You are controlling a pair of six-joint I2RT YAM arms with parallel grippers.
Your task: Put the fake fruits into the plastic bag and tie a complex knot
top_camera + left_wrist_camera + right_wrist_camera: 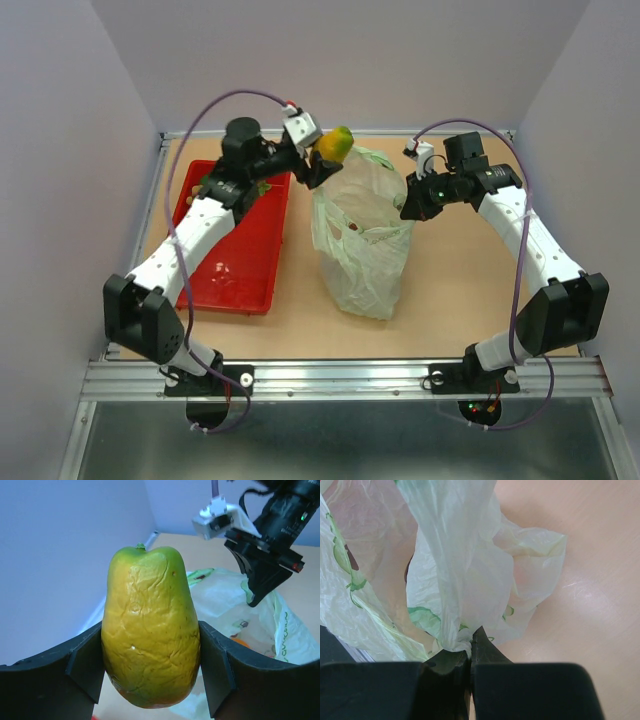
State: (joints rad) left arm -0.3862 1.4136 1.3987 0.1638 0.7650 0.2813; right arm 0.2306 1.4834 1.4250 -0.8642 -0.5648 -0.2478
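Top view: tan table (470,300), lavender walls (60,150), red tray (245,270) at left, plastic bag (365,250) mid-table. Left wrist: I see the left gripper (150,665) spread wide, clamping a yellow-green fruit (150,620) over the bag's far-left rim, long axis upright, green stem end up. Right wrist: right gripper (469,652) pinched tight on a gathered fold of the bag.

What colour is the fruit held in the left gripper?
Yellow-orange, shading to green at the top; the fruit shows best in the left wrist view.
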